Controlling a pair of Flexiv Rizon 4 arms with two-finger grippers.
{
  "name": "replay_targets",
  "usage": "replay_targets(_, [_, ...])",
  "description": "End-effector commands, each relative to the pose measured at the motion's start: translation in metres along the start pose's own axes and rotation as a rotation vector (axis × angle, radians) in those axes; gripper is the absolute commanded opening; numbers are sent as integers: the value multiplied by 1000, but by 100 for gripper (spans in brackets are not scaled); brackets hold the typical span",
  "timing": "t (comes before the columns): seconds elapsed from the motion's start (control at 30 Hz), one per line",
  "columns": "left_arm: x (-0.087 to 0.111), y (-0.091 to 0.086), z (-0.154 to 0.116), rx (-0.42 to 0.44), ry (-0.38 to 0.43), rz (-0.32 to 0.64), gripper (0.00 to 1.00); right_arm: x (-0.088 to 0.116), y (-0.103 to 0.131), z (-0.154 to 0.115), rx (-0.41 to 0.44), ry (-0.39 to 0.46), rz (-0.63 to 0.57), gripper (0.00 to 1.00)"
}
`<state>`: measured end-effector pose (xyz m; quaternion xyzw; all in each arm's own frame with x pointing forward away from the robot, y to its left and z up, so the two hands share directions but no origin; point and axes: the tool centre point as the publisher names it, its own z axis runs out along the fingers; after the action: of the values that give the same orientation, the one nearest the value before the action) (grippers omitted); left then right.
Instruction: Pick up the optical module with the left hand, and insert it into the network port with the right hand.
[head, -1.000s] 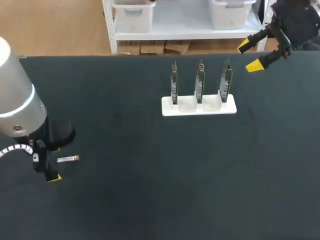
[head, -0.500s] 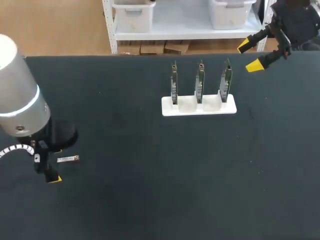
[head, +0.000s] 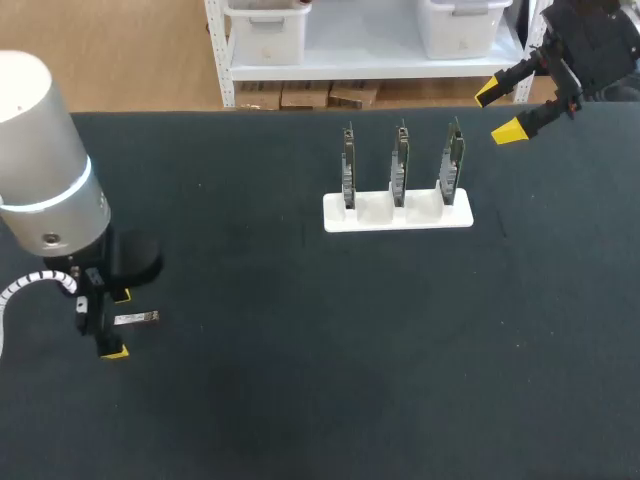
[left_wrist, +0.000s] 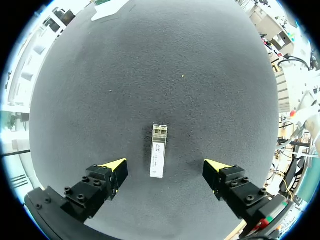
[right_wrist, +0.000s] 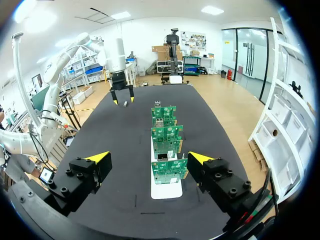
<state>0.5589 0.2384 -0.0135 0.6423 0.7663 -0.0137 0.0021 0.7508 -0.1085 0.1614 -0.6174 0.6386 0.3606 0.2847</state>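
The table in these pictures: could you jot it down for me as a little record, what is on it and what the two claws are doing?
Table: dark surface
Optical module: lying flat near the left side, not gripped
Left gripper: open, one finger on each side of the module, neither touching it
Right gripper: open, empty, by the far right edge
White holder: far middle, with three circuit boards standing upright in it
Stage: module not yet picked up

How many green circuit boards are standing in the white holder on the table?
3, upright in a row in the white holder: the left-end board, the middle board and the right-end board, as the head view shows them. None appears hidden.
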Motion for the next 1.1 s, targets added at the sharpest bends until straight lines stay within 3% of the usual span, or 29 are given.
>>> replay_targets(0.03, [-2,2,2,7,6,1,100,1,0,0,0,-2,-3,100])
replay_targets(1.07, [-2,2,5,11,19,-19,100,1,0,0,0,-2,-3,100])
replay_targets(1.1, [-2,2,5,15,17,-21,85,1,0,0,0,-2,-3,100])
